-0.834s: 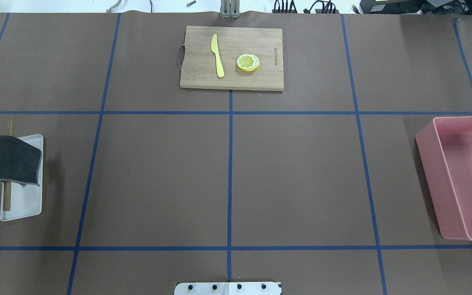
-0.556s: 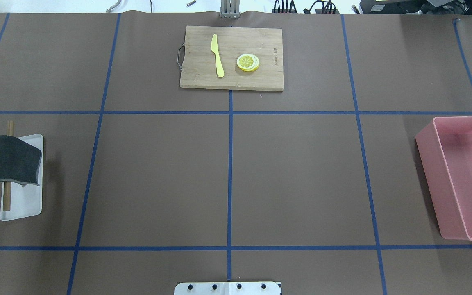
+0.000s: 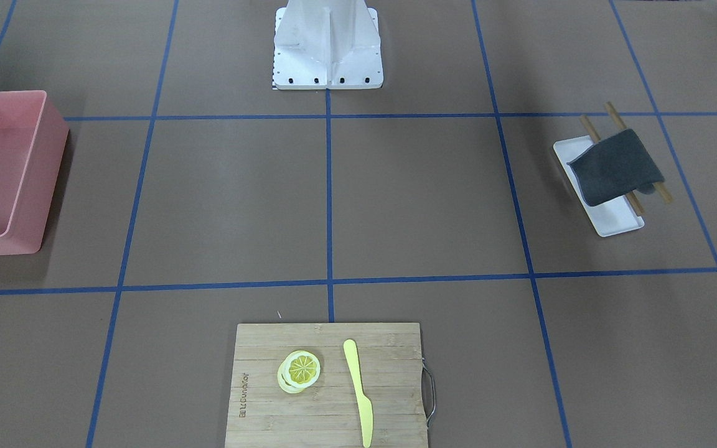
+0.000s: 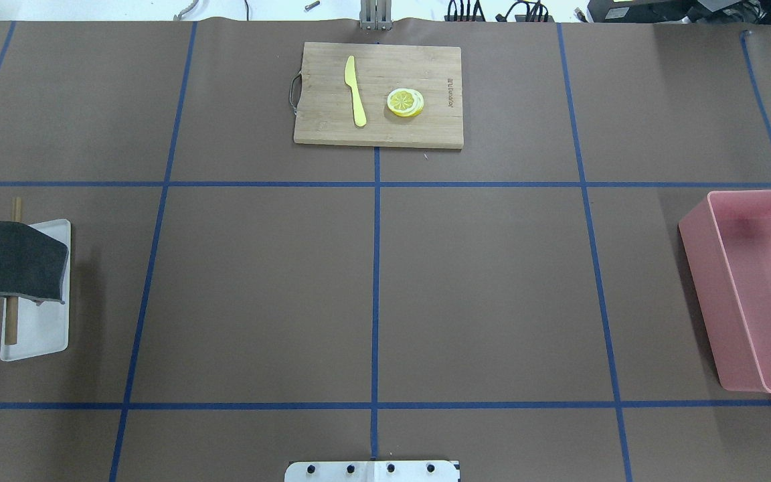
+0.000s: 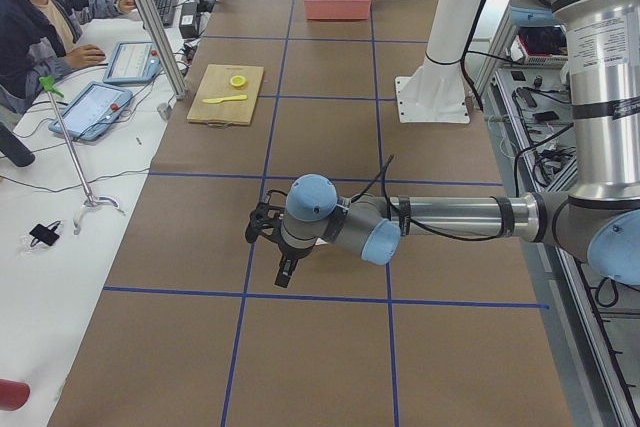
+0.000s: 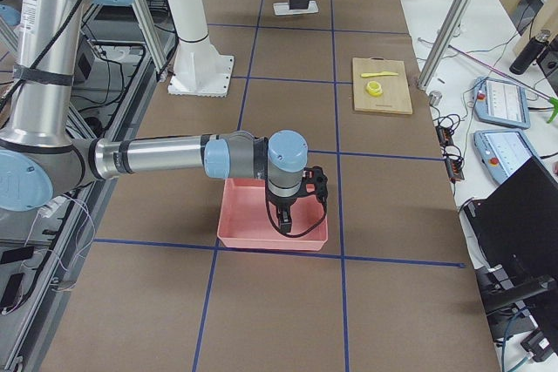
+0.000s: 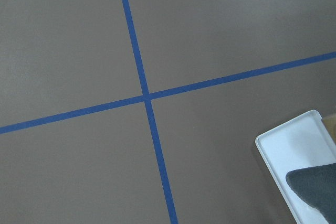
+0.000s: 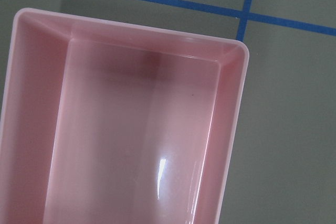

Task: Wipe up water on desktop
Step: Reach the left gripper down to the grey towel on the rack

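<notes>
Nothing wiped yet, I judge. The grey cloth hangs on its rack at the left end of the desktop, which shows no water. Nearby hovers the left claw, and the right claw hangs over the pink bin — both are wide open.

The desktop is a flat, matte brown surface, split into large rectangles by thin blue tape lines, spreading out around the bamboo cutting board. Just off that board's robot-side edge lies a tiny pale speck, possibly water; too small to tell.
</notes>
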Controlling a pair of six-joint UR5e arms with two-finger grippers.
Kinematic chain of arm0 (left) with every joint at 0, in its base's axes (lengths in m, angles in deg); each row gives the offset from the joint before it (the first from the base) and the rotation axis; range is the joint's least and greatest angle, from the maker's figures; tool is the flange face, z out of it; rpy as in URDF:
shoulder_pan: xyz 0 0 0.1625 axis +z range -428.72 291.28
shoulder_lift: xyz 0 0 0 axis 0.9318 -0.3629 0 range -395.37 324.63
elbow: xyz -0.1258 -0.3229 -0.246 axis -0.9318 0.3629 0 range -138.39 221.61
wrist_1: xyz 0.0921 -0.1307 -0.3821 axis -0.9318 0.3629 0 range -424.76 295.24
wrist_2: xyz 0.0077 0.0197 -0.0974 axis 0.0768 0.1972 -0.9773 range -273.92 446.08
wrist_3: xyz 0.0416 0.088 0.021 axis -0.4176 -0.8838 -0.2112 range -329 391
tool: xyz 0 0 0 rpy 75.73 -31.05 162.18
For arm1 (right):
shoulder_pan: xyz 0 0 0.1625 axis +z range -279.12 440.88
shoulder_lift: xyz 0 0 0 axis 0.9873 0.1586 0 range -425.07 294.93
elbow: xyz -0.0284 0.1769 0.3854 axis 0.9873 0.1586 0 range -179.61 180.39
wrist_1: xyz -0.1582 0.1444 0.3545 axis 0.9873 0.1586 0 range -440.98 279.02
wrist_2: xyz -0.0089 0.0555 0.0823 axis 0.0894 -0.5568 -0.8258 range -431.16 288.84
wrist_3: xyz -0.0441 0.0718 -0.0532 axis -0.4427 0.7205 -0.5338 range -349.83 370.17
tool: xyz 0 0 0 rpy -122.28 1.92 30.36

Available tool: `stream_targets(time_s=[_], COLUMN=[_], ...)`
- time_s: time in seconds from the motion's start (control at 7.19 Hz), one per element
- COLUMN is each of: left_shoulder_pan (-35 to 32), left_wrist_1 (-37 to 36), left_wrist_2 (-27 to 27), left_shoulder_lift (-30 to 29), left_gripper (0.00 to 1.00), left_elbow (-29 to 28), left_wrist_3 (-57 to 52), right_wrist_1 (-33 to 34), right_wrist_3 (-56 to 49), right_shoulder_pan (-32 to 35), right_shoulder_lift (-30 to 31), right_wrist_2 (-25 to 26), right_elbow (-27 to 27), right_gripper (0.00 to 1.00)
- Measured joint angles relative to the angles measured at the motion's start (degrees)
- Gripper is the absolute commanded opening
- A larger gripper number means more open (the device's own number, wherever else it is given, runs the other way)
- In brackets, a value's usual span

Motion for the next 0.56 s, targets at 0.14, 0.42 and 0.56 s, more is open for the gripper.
stream_targets(time_s=[0.14,0.42,0.56], left_shoulder_pan=[-0.03,-0.02,0.01], left_wrist_1=[0.11,0.38,0.17], left_wrist_2=[-0.02,-0.39,-1.44], left_shoulder_lift=[0.21,0.38,0.41], left_gripper=[0.98,0.98,0.98], left_elbow=[0.16,0.49,0.40], left_wrist_3=[0.05,0.03,0.06], right_wrist_1=[0.00,-0.06,-0.08], right_wrist_3=[0.05,0.07,0.08], right_shoulder_pan=[-0.03,-0.03,-0.07], right_shoulder_lift=[-0.04,-0.18,-0.36], right_wrist_2=[-0.13,-1.75,-2.43], right_elbow=[-0.15,-0.30,-0.33], right_gripper=[1.00,1.00,1.00])
